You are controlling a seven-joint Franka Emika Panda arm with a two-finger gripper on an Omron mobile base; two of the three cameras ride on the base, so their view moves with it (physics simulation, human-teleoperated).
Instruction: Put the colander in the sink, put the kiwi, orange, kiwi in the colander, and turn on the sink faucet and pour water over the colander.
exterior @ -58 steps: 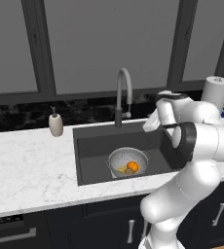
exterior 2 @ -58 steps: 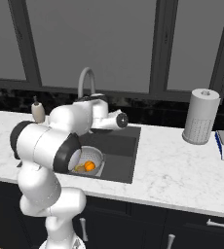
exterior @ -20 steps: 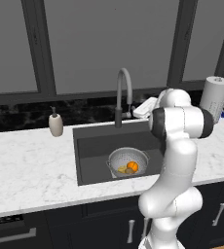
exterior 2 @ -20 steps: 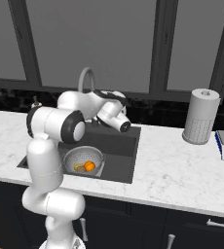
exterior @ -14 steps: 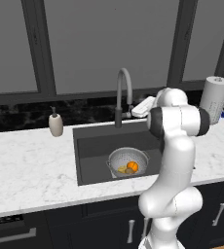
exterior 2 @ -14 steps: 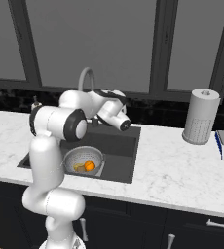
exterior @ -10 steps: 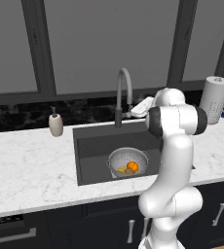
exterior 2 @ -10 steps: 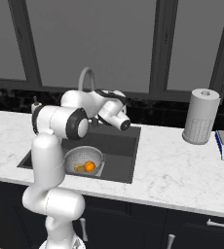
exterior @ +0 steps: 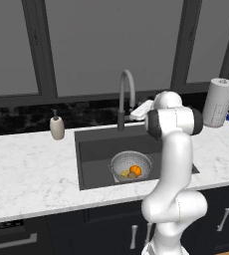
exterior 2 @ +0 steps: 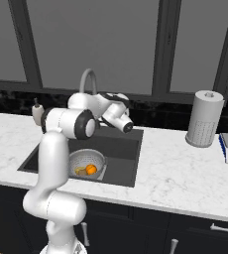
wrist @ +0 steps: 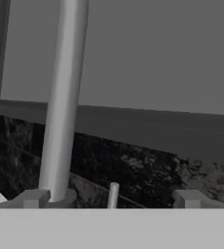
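Colander (exterior: 130,166) sits in sink (exterior: 94,149), orange (exterior: 135,170) inside. Gripper (wrist: 108,198) spread wide at sink faucet (exterior: 126,97) base, lever between fingers.

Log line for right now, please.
colander: in sink, fruit inside | gripper: open, at sink faucet lever | water: none visible

Sink faucet (wrist: 60,107) — spout top cut off.

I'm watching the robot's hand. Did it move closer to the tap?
Yes. The gripper has swung from out over the sink back toward the sink faucet, and now sits at its base, open.
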